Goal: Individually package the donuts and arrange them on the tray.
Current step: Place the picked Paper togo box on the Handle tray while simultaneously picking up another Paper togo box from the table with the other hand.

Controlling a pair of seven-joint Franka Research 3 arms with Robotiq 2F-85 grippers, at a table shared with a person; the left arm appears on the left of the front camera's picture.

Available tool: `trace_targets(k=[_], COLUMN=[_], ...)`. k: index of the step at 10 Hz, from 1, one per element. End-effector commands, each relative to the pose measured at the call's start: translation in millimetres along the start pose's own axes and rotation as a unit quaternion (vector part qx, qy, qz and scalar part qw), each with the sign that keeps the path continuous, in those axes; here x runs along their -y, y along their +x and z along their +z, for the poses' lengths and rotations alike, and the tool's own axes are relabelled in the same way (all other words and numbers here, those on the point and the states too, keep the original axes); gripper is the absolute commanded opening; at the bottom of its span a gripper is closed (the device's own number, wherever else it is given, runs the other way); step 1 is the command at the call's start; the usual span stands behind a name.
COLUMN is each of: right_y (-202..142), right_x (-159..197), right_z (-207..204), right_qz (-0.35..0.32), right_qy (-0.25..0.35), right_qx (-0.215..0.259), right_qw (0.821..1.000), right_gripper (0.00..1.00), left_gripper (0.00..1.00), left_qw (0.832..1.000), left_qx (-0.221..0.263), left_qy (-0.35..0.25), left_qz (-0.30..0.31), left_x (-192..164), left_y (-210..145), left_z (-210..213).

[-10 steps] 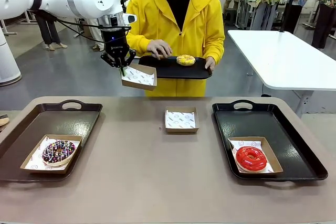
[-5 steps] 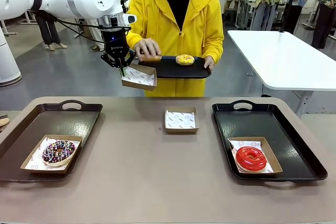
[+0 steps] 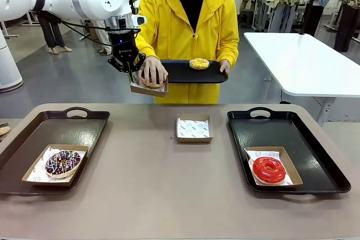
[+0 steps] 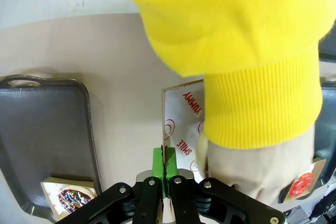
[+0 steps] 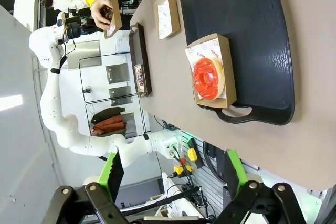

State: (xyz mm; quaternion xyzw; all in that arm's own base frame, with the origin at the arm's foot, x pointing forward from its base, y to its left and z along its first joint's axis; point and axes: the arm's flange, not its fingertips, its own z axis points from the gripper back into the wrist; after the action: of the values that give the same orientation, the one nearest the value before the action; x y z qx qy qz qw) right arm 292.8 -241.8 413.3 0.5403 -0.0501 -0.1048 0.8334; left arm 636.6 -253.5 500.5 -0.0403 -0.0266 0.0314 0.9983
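Observation:
My left gripper (image 3: 131, 76) hangs over the table, shut on the wall of a cardboard box (image 3: 147, 88). In the left wrist view, its green pads (image 4: 158, 162) pinch that box wall (image 4: 178, 124). The person's hand (image 3: 152, 71) presses a brown donut (image 3: 153, 83) into the box. Their other hand holds a small black tray (image 3: 183, 73) carrying a yellow donut (image 3: 198, 63). A sprinkled chocolate donut (image 3: 62, 162) sits boxed on the left tray (image 3: 84, 125). A red donut (image 3: 269, 170) sits boxed on the right tray (image 3: 281, 127). My right gripper (image 5: 173, 174) is open.
An empty paper-lined box (image 3: 193, 128) stands at the table's middle, towards the far side. The yellow sleeve (image 4: 236, 51) hangs over the held box in the left wrist view. A white table (image 3: 304, 60) stands at the back right.
The person's hand took a brown donut from the hand-held tray and brought it down into the box I hold. My left arm has stayed still.

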Motion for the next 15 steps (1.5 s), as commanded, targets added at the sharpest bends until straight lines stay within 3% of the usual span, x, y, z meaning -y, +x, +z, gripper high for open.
trace_targets(k=[1, 15], right_y=[-1.1, -1.1], right_x=[-1.1, -1.1], right_z=[-0.3, -0.3], right_qz=[-0.01, -0.01], right_qy=[0.007, 0.007], right_qx=[0.001, 0.001], right_qw=[1.0, 1.0], right_gripper=[1.0, 1.0], left_gripper=[0.0, 0.0], left_qw=[1.0, 1.0], left_qx=[0.004, 0.004], left_qy=[-0.001, -0.001], left_qz=[0.001, 0.001], left_x=[-2.9, -2.9], left_y=[-3.5, -3.5], left_z=[0.9, 0.9])
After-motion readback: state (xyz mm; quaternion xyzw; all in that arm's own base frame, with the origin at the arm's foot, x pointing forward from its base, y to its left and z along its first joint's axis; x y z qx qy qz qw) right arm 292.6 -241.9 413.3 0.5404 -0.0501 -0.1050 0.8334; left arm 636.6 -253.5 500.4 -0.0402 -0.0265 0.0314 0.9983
